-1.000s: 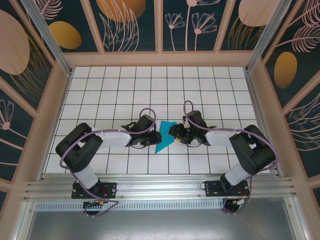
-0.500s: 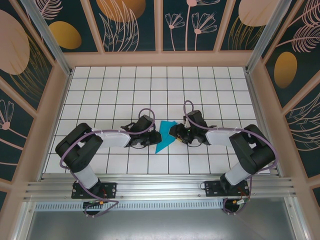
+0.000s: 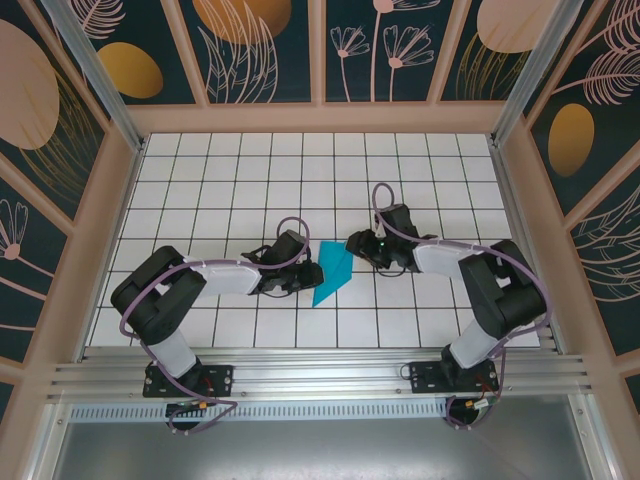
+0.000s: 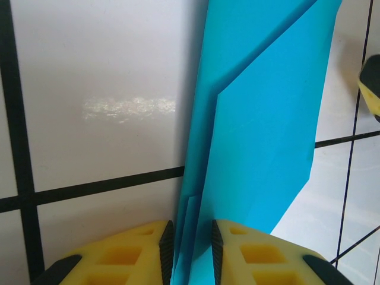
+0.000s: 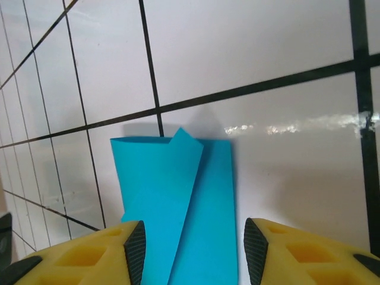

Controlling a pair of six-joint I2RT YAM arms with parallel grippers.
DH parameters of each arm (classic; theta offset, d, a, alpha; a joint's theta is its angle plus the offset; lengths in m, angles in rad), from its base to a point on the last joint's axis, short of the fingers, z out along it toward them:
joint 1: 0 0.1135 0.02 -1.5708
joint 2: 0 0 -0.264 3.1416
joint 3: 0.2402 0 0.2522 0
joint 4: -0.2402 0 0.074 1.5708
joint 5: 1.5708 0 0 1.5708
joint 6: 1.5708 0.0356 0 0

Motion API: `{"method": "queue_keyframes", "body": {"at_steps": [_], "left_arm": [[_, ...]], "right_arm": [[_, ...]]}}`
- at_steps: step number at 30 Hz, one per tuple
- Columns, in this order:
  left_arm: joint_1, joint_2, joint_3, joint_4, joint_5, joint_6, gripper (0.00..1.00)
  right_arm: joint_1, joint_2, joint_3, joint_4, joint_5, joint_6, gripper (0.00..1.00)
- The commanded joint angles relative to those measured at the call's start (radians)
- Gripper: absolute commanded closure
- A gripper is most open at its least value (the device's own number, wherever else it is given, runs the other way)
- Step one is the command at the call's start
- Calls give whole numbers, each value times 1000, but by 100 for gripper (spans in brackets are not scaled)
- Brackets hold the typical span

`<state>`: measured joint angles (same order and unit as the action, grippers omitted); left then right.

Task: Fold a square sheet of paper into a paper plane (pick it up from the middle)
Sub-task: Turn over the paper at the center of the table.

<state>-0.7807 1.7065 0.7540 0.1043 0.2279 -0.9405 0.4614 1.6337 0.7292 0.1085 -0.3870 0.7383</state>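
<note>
The teal-blue sheet of paper [image 3: 331, 272] lies between the two arms, folded into a narrow shape that points toward the near edge. My left gripper [image 3: 308, 277] is shut on its left edge. In the left wrist view the folded layers [image 4: 261, 119] run up from between the pads of that gripper [image 4: 189, 252]. My right gripper [image 3: 353, 246] is open at the paper's far right corner. In the right wrist view its jaws [image 5: 193, 249] stand wide apart over the paper [image 5: 178, 202], which has a diagonal flap lying on a flat strip.
The white tiled table [image 3: 240, 180] is walled by wooden panels on three sides. A metal rail [image 3: 320, 375] runs along the near edge by the arm bases. A tip of the right gripper's finger [image 4: 371, 83] shows at the right edge of the left wrist view.
My right gripper has drawn back toward the far right, away from the paper's right side. The paper now looks narrower, with its right flap folded in. The left gripper has held still.
</note>
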Motion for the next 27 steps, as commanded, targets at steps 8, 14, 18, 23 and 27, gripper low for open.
{"method": "queue_keyframes", "body": {"at_steps": [8, 14, 18, 23, 27], "left_arm": [[-39, 51, -21, 90, 99, -29, 72], [-42, 54, -20, 96, 99, -32, 72], [-43, 55, -18, 96, 100, -31, 72], [-46, 54, -20, 99, 99, -34, 72], [-46, 55, -18, 98, 99, -36, 72]], "right_arm": [[28, 97, 41, 14, -74, -45, 52], [46, 88, 34, 33, -85, -30, 54], [49, 70, 17, 47, -91, -13, 54], [48, 57, 2, 55, -111, -12, 54], [49, 48, -20, 67, -142, -30, 54]]}}
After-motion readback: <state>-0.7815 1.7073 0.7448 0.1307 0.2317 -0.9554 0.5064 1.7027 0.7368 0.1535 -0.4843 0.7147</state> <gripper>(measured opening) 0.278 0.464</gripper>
